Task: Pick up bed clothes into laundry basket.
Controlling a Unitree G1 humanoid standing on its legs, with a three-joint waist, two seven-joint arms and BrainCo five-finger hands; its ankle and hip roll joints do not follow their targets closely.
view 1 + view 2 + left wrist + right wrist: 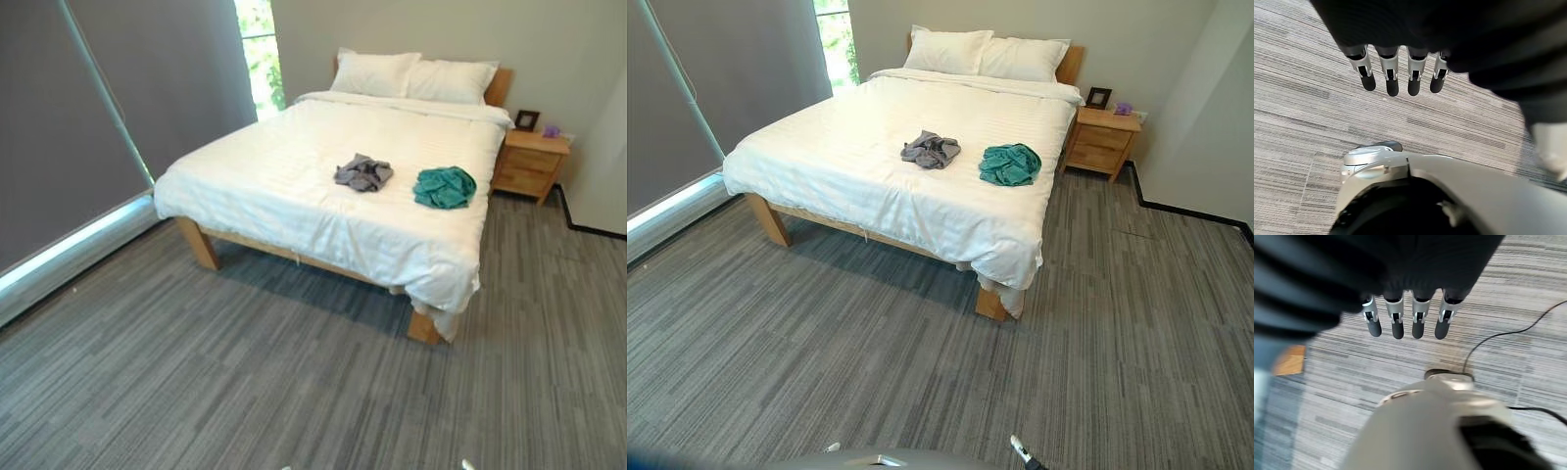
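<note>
I am standing well back from the bed (294,186), looking down across the grey carpet floor (245,392) toward it, so I judge this to be the approach step: nothing is picked up yet. Two crumpled garments are lying on the white duvet near the foot end: a grey garment (363,172) toward the middle, and a teal garment (444,187) just beside it, nearer the side where the wooden nightstand (530,162) is standing. The two are apart, not touching. Two white pillows (411,74) are resting at the headboard.

My left hand (1396,73) is hanging over the carpet with its fingers straight and loosely spread, holding nothing. My right hand (1406,316) is hanging the same way, fingers straight and relaxed, empty.

I am not seeing a laundry basket, so I cannot say where the clothes are to go.

The next move, as I judge it, is calling for walking up to the foot or near side of the bed until the garments are within reach, then lowering one hand onto a garment and curling the fingers into the bunched cloth. The teal one is lying closer to the bed's edge and looks the easier first grab.
</note>
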